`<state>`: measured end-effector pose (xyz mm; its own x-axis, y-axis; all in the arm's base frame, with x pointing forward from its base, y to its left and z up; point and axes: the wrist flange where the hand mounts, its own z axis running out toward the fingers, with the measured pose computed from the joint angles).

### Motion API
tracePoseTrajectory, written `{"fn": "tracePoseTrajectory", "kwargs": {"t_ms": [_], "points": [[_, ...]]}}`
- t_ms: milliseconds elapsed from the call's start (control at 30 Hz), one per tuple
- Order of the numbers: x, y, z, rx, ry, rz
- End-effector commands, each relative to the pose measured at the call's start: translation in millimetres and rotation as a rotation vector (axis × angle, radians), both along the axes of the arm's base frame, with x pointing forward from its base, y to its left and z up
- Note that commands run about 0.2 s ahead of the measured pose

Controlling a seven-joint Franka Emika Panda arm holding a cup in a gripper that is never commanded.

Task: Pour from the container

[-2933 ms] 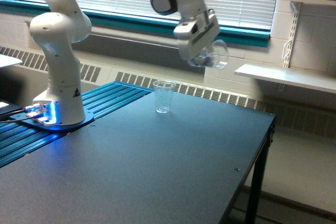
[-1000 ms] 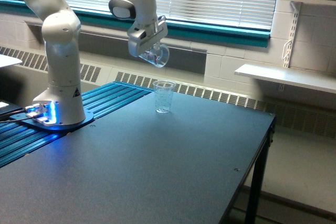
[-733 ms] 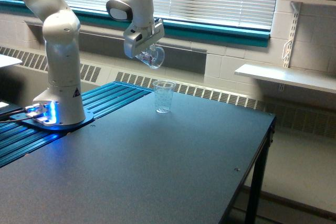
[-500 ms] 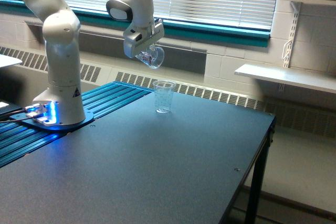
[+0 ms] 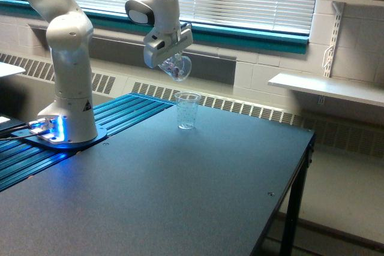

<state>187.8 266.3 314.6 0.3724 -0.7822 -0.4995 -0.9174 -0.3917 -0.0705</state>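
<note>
Arm pose: the white Franka arm [image 5: 69, 46] rose from its blue-lit base at the exterior view's left, elbowed out of frame at the top, and came back down so that the wrist hung above the far part of the table.
Wrist: pointing roughly level and toward the exterior view's right.
Container look: the clear, rounded-rim beaker-like container [image 5: 177, 67] was tipped well off upright, mouth facing down and to the exterior view's right; small reddish-white pieces showed through its wall.
Container place: in the air, above and slightly to the exterior view's left of the small clear tapered plastic cup [image 5: 188, 110]; the two were apart.
Gripper: the white gripper [image 5: 170, 58] was clamped on the container; finger detail too small to make out.
Cup: upright on the dark matte table [image 5: 180, 196], near its far edge.
</note>
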Motion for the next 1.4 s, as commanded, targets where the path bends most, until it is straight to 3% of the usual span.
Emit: {"fn": "tracePoseTrajectory", "kwargs": {"t_ms": [33, 767, 1400], "points": [[9.2, -7.3, -4.9, 0.012, 0.036, -0.027], [16.4, 6.5, -2.9, 0.062, 0.107, -0.049], [34.1, -10.2, -17.8, -0.016, 0.077, -0.066]]}}
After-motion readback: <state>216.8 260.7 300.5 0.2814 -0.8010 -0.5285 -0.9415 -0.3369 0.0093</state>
